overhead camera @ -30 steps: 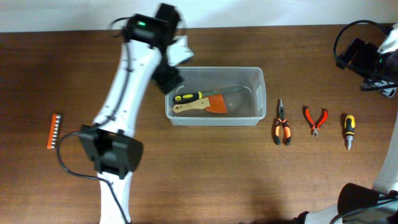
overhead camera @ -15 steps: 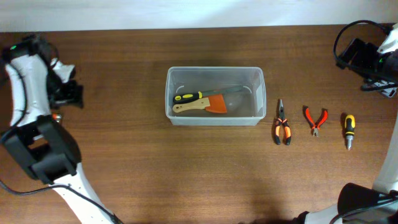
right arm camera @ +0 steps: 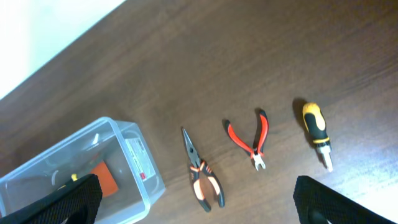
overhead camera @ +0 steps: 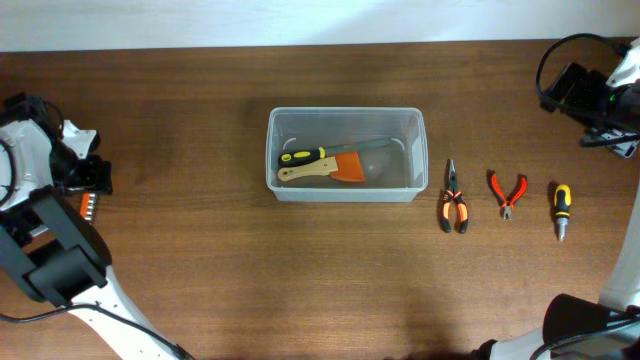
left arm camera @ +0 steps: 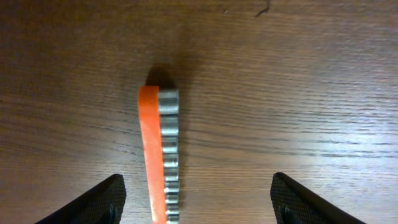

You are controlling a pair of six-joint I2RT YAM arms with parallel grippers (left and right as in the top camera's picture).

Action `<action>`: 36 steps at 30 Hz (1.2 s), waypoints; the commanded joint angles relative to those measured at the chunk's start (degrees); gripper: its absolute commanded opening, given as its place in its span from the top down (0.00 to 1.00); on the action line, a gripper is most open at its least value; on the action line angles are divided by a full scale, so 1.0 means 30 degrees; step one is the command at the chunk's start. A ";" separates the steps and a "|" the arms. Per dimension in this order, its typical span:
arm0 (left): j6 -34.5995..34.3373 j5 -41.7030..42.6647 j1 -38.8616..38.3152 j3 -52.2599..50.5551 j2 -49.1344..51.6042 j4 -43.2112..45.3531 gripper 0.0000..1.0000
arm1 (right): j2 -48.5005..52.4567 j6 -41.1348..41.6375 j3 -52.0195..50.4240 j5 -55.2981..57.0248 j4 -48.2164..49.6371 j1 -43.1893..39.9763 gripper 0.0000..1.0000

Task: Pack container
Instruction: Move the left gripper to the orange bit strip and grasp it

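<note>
Roughly: container [overhead camera: 345, 155] sat mid-surface [overhead camera: 300, 280], holding a scraper [overhead camera: 340, 168] and a yellow-black handle [overhead camera: 302, 155] whose tip was hard to make out through the plastic. Left hand [left arm camera: 199, 199] was spread wide over a bit strip [left arm camera: 160, 155], gripping nothing; the strip's lower end was cut off by the frame. Right hand [right arm camera: 198, 196] was apart too, empty, only fingertips showing. Pliers [overhead camera: 453, 200], cutters [overhead camera: 507, 193] and screwdriver [overhead camera: 562, 210] lay beside the container.
</note>
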 commanded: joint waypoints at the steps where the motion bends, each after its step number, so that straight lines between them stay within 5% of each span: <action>1: 0.0568 -0.0066 0.0350 -0.0219 0.0780 0.0080 0.25 | 0.0058 0.0080 -0.0087 0.0095 -0.0350 0.0015 0.01; 14: 0.0146 -0.0940 0.0430 -0.0306 0.2106 0.0313 0.39 | 0.0058 0.0080 -0.0087 0.0095 -0.1056 0.0015 0.01; 31: 0.0007 -0.0102 -0.0488 0.0131 0.2098 -0.0240 0.96 | 0.0058 0.0080 -0.0087 0.0095 -0.1035 0.0015 0.01; 36: 0.0015 -0.0066 -0.2215 0.2055 0.2091 -0.1647 0.98 | 0.0058 0.0087 -0.0087 0.0095 -0.1042 0.0015 0.01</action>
